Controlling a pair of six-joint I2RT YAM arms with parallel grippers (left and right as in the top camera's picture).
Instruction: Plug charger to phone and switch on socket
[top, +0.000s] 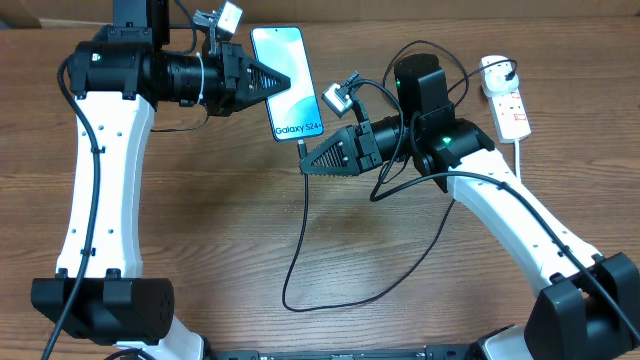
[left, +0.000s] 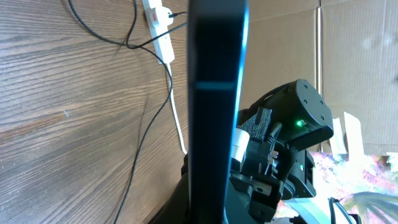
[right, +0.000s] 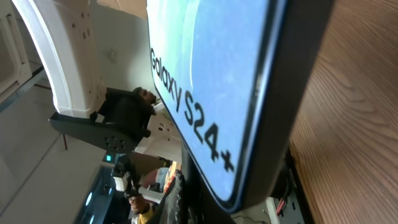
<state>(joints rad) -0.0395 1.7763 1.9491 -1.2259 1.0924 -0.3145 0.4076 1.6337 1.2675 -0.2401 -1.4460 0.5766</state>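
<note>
My left gripper (top: 272, 80) is shut on the left edge of the phone (top: 288, 82) and holds it off the table, screen up, "Galaxy S24+" at its near end. In the left wrist view the phone (left: 217, 93) is a dark edge-on bar between my fingers (left: 211, 208). My right gripper (top: 306, 163) is just below the phone's bottom edge, shut on the charger's connector end (top: 302, 148). The connector tip is visible. The black cable (top: 292, 270) loops over the table to the plug (top: 497, 72) in the socket (top: 511, 108). The right wrist view shows the phone screen (right: 205, 81) close above my fingers (right: 211, 205).
The socket's thick white cord (top: 521, 158) runs down toward the right arm. The socket also shows in the left wrist view (left: 158, 18) at the top. Cardboard boxes (top: 560, 10) line the far edge of the wooden table (top: 200, 230).
</note>
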